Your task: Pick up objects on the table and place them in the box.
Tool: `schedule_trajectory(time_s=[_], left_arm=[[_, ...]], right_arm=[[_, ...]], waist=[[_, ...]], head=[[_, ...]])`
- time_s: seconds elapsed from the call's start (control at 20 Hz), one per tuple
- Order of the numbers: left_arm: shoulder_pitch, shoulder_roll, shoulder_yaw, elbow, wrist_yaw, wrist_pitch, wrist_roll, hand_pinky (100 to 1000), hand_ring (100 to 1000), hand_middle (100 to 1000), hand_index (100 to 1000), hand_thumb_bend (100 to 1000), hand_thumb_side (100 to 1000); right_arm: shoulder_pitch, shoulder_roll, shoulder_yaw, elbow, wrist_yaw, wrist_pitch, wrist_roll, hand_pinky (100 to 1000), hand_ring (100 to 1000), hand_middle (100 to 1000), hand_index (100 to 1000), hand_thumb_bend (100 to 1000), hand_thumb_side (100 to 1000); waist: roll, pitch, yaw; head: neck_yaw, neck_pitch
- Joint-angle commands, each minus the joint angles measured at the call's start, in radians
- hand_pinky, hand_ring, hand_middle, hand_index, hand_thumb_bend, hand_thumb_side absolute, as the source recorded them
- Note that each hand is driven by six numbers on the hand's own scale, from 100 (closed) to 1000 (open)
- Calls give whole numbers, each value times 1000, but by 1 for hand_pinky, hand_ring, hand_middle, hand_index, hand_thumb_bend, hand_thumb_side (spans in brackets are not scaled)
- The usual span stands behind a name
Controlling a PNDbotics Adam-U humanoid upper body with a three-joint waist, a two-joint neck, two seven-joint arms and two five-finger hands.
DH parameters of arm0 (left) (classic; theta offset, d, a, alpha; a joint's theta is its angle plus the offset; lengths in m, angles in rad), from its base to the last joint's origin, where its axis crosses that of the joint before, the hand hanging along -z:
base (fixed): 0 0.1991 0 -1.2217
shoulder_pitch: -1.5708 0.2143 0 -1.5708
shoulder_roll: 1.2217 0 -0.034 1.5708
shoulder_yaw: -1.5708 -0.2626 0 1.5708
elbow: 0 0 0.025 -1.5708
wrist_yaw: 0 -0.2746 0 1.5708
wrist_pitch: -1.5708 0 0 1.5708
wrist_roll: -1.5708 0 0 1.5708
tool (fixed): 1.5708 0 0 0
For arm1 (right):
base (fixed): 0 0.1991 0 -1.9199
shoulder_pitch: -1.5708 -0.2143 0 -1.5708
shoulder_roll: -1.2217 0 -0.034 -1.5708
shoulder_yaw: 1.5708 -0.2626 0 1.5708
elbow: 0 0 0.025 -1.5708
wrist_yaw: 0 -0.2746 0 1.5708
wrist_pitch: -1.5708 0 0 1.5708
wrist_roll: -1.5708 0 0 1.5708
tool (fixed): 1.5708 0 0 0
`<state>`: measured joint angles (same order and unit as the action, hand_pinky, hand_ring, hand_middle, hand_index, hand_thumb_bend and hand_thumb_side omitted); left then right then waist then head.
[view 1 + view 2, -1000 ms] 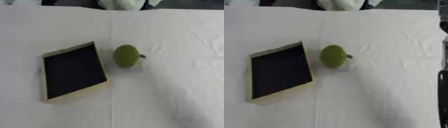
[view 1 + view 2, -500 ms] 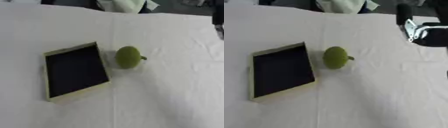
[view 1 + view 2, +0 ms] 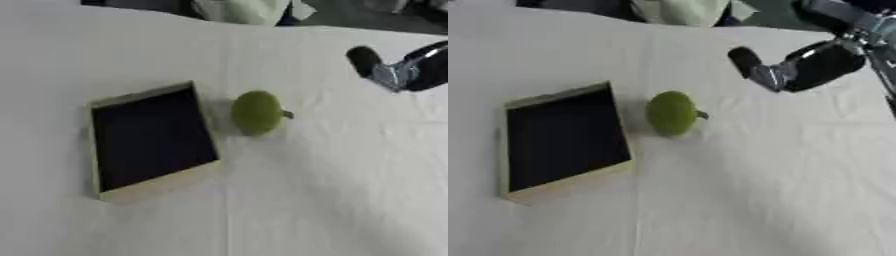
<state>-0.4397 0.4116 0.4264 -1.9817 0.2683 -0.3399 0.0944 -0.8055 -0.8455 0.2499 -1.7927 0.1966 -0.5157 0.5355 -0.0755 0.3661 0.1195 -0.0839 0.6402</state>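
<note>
Right eye view: right hand [image 3: 798, 67] seemingly up and to the right of green fruit [image 3: 670, 113].

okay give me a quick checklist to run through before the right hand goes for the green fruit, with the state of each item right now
1. Green fruit free to grasp, lying on the white tablecloth with nothing on it: ok.
2. Box open on top, dark inside, nothing seen in it: ok.
3. Fruit clear of the box: it lies just right of it, a narrow gap showing: ok.
4. Right hand near the fruit: up and to its right, not touching: ok.
5. Right hand's fingers ready to close: open: ok.
6. Left hand out of the way: shows in neither view: ok.
</note>
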Motion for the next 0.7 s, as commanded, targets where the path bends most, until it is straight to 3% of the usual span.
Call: schedule_trajectory(time_s=[0.05, 0.25, 0.55, 0.7], left_arm=[[-9, 17, -2, -18, 9, 1, -8, 494, 688, 612, 660, 100, 485], [-6, 16, -2, -18, 11, 3, -13, 493, 688, 612, 660, 100, 487], [-6, 14, -4, -18, 14, 4, -17, 493, 689, 612, 660, 100, 488], [-6, 12, -5, -18, 15, 5, -18, 493, 690, 613, 660, 100, 489]], right_arm=[[-38, -57, 67, -13, -1, 37, 30, 856, 930, 895, 952, 100, 494], [-81, -32, 150, 12, -7, 89, 70, 855, 939, 884, 957, 100, 529], [-142, 36, 223, 88, -8, 148, 160, 849, 940, 870, 961, 100, 525], [-163, 69, 235, 136, 4, 177, 185, 842, 920, 838, 968, 100, 424]], waist=[[7, -23, 2], [7, -24, 3], [7, -27, 8], [7, -27, 9]], head=[[-14, -1], [-19, 2], [-25, 2], [-25, 2]])
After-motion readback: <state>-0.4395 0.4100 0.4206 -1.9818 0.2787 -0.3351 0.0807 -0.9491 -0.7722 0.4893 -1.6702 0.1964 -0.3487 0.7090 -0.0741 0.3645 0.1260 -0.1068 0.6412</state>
